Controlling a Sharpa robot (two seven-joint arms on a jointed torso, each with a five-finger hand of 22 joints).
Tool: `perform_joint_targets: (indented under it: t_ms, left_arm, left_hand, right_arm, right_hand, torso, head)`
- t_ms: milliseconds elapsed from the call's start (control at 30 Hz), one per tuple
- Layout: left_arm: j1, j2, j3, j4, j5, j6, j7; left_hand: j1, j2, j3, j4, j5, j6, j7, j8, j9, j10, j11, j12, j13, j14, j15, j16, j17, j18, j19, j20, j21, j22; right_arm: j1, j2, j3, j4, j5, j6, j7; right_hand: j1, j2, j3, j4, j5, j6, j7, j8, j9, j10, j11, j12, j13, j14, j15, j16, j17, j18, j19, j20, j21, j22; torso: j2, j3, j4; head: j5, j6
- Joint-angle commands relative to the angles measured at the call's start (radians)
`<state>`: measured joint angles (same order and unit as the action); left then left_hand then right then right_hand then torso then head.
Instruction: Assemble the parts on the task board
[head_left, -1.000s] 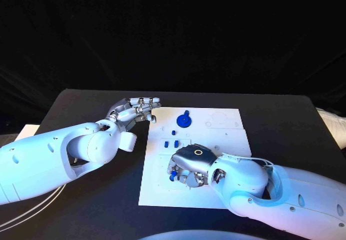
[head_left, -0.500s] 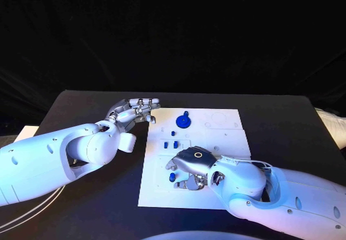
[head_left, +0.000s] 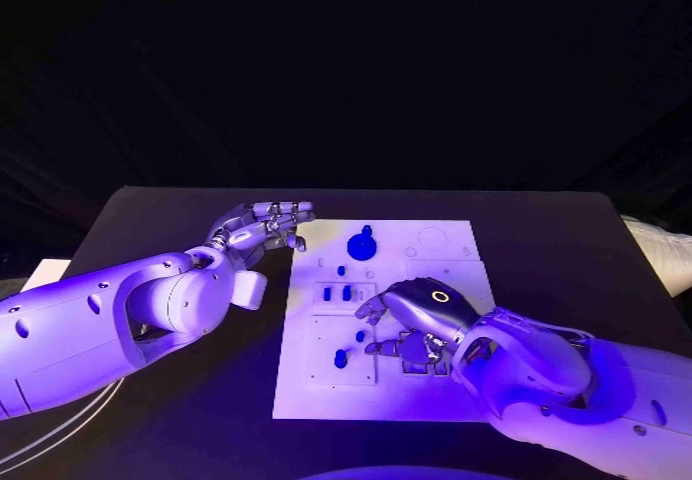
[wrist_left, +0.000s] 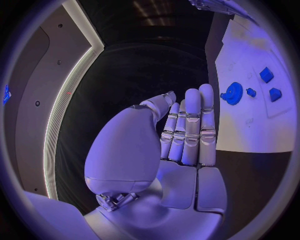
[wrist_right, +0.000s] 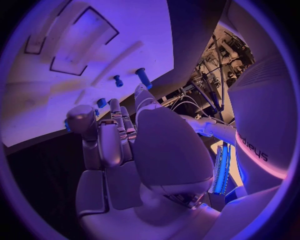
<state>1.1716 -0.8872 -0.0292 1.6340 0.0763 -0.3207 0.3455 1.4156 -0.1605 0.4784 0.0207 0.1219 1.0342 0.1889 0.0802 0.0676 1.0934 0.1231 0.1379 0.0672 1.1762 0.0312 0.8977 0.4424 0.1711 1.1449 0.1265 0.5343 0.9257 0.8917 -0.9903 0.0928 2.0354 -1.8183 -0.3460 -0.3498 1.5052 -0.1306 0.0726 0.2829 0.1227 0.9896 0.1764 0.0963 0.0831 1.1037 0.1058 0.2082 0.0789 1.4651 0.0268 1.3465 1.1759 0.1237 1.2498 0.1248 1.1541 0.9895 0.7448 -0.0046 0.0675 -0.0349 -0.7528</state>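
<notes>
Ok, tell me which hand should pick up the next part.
Probably the right hand: it hangs over the middle of the board, right beside the small blue parts. The left hand sits off the board's far left corner.

The white task board lies flat on the table; small blue parts sit near its middle, a round blue part toward its far edge.
</notes>
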Motion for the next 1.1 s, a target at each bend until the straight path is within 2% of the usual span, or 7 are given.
perform_joint_targets:
  t_ms: [33, 233, 367, 500, 600, 800, 1100]
  left_arm:
    - [-0.001, 0.002, 0.000, 0.001, -0.004, 0.012, 0.003]
    - [-0.004, 0.001, -0.001, 0.000, -0.004, 0.014, 0.003]
    - [-0.005, 0.000, -0.002, 0.000, -0.004, 0.014, 0.003]
    - [-0.006, 0.000, -0.002, -0.001, -0.004, 0.016, 0.003]
    - [-0.006, 0.000, -0.002, -0.001, -0.004, 0.017, 0.002]
    - [-0.007, -0.001, -0.003, -0.002, -0.004, 0.018, 0.002]
    - [-0.009, -0.004, -0.003, -0.003, -0.004, 0.020, 0.002]
  left_hand:
    - [0.000, 0.012, -0.005, 0.000, 0.003, -0.004, 0.004, 0.005, 0.000, -0.010, 0.000, 0.003, -0.001, -0.007, -0.001, 0.004, -0.002, 0.011, -0.009, 0.000, -0.004, -0.001]
    - [0.000, 0.013, -0.005, -0.001, 0.003, -0.004, 0.004, 0.005, 0.000, -0.012, 0.000, 0.003, -0.001, -0.007, -0.001, 0.004, -0.002, 0.011, -0.009, 0.000, -0.004, -0.001]
    - [0.000, 0.013, -0.005, -0.001, 0.003, -0.004, 0.004, 0.005, 0.000, -0.012, 0.000, 0.003, -0.001, -0.007, -0.001, 0.004, -0.002, 0.011, -0.009, 0.000, -0.004, -0.001]
    - [0.000, 0.013, -0.005, -0.001, 0.003, -0.004, 0.004, 0.005, 0.000, -0.012, 0.000, 0.003, -0.001, -0.007, -0.001, 0.004, -0.002, 0.011, -0.009, 0.000, -0.004, -0.001]
    - [0.000, 0.013, -0.005, -0.001, 0.003, -0.004, 0.004, 0.005, 0.000, -0.012, 0.000, 0.003, -0.001, -0.007, -0.001, 0.004, -0.002, 0.011, -0.009, 0.000, -0.004, -0.001]
    - [-0.001, 0.014, -0.006, -0.001, 0.003, -0.004, 0.004, 0.005, 0.000, -0.013, 0.000, 0.004, -0.001, -0.008, 0.000, 0.004, -0.003, 0.011, -0.009, 0.001, -0.004, -0.001]
    - [-0.001, 0.014, -0.006, -0.001, 0.003, -0.004, 0.004, 0.005, 0.000, -0.013, 0.000, 0.004, -0.001, -0.008, 0.000, 0.004, -0.003, 0.011, -0.009, 0.001, -0.004, -0.001]
  right_arm:
    - [0.015, -0.051, 0.004, 0.020, 0.207, -0.066, 0.005]
    - [0.040, -0.180, 0.002, 0.041, 0.345, 0.034, -0.102]
    - [0.040, -0.227, -0.006, 0.049, 0.343, 0.064, -0.152]
    - [0.034, -0.250, -0.011, 0.055, 0.315, 0.087, -0.215]
    - [0.026, -0.256, -0.013, 0.057, 0.299, 0.108, -0.259]
    - [0.010, -0.257, -0.015, 0.058, 0.245, 0.139, -0.321]
    - [0.001, -0.258, -0.015, 0.065, 0.113, 0.112, -0.366]
  right_hand:
    - [-0.018, 0.018, 0.003, 0.004, 0.019, 0.024, -0.012, 0.009, 0.002, 0.089, -0.020, 0.038, 0.016, 0.044, -0.018, 0.023, 0.034, -0.006, 0.026, -0.007, 0.033, 0.042]
    - [-0.108, 0.023, -0.049, 0.007, 0.089, 0.071, -0.060, 0.028, 0.005, 0.279, -0.075, 0.156, 0.120, 0.061, -0.067, 0.074, 0.109, -0.027, 0.085, -0.053, 0.112, 0.142]
    - [-0.164, 0.036, -0.092, -0.001, 0.135, 0.079, -0.072, 0.036, 0.008, 0.315, -0.089, 0.345, 0.334, 0.070, -0.079, 0.112, 0.169, -0.039, 0.115, -0.067, 0.155, 0.199]
    - [-0.201, 0.071, -0.155, -0.005, 0.181, 0.073, -0.075, 0.044, 0.018, 0.285, -0.092, 0.696, 0.760, 0.076, -0.082, 0.146, 0.227, -0.047, 0.128, -0.066, 0.184, 0.238]
    - [-0.213, 0.077, -0.184, 0.005, 0.183, 0.077, -0.075, 0.052, 0.025, 0.286, -0.089, 0.776, 0.865, 0.076, -0.078, 0.149, 0.232, -0.046, 0.128, -0.067, 0.187, 0.243]
    - [-0.232, 0.082, -0.219, 0.009, 0.182, 0.079, -0.076, 0.061, 0.035, 0.284, -0.089, 0.827, 0.942, 0.077, -0.077, 0.152, 0.237, -0.046, 0.127, -0.066, 0.188, 0.245]
    - [-0.264, 0.078, -0.250, 0.010, 0.179, 0.086, -0.080, 0.073, 0.048, 0.282, -0.090, 0.845, 0.980, 0.078, -0.079, 0.156, 0.245, -0.047, 0.128, -0.066, 0.191, 0.250]
  torso:
    - [-0.004, -0.0010, -0.0045]
    - [-0.011, -0.0020, -0.0118]
    - [-0.014, -0.0010, -0.0181]
    - [-0.017, -0.0016, -0.0215]
    - [-0.019, -0.0031, -0.0201]
    - [-0.018, -0.0026, -0.0201]
    - [-0.017, -0.0022, -0.0225]
  head:
    - [-0.017, 0.000]
    - [-0.035, 0.005]
    - [-0.043, 0.002]
    - [-0.048, 0.001]
    - [-0.051, -0.001]
    - [-0.051, -0.001]
    - [-0.052, 0.000]
